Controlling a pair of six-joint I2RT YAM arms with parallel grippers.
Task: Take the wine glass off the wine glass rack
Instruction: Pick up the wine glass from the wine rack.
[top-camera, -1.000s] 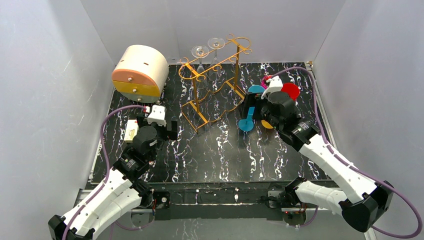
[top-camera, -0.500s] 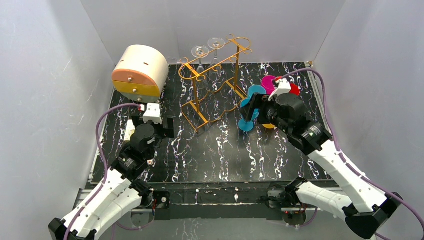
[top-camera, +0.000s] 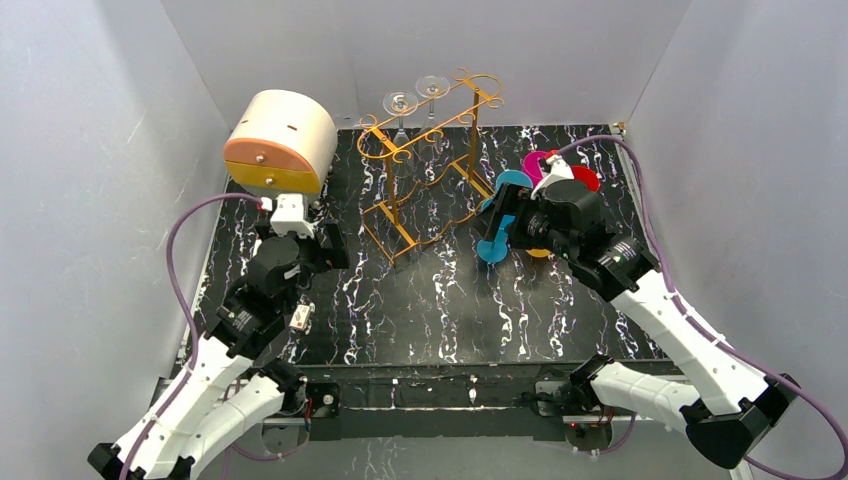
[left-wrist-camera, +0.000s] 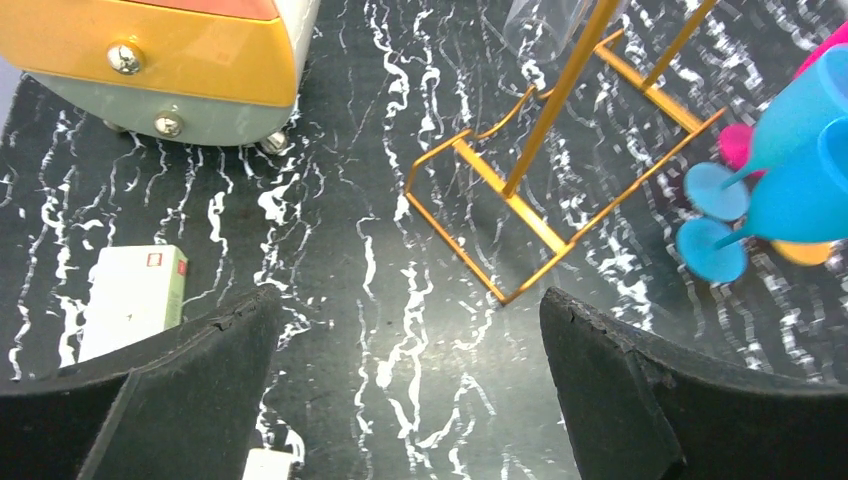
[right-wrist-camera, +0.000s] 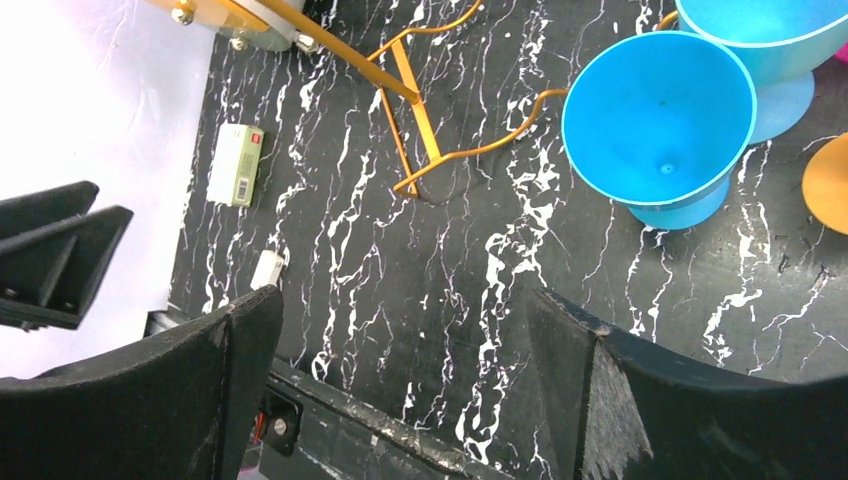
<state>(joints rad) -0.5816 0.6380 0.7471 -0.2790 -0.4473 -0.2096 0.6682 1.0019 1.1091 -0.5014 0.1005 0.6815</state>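
- Top external view: two clear wine glasses (top-camera: 399, 102) hang bowl-down at the far end of the gold wire rack (left-wrist-camera: 520, 203). Their feet sit on the top rails, close to the back wall.
- Left pincer (left-wrist-camera: 408, 300): wide apart and holding nothing. It is well above the surface (top-camera: 430, 300), near the rack's front foot.
- Right pincer (right-wrist-camera: 400, 300): also wide apart and empty, just beside the blue cups (right-wrist-camera: 657, 110).
- Judgement: you are on the approach. No glass is touched yet.
- Bring the left pincer to stem height before you move in. Too low, it would meet the rack's legs rather than a glass.
- Close on the stem under the rails, not on the bowl. Clear glass is likely slick and fragile.
- Slide the foot out along the rails rather than lifting, since the rails probably trap it. I cannot tell which end is open, so check first.
- Risk: the light wire rack may drag or tip. Go slowly, and steady it with the right pincer if needed.
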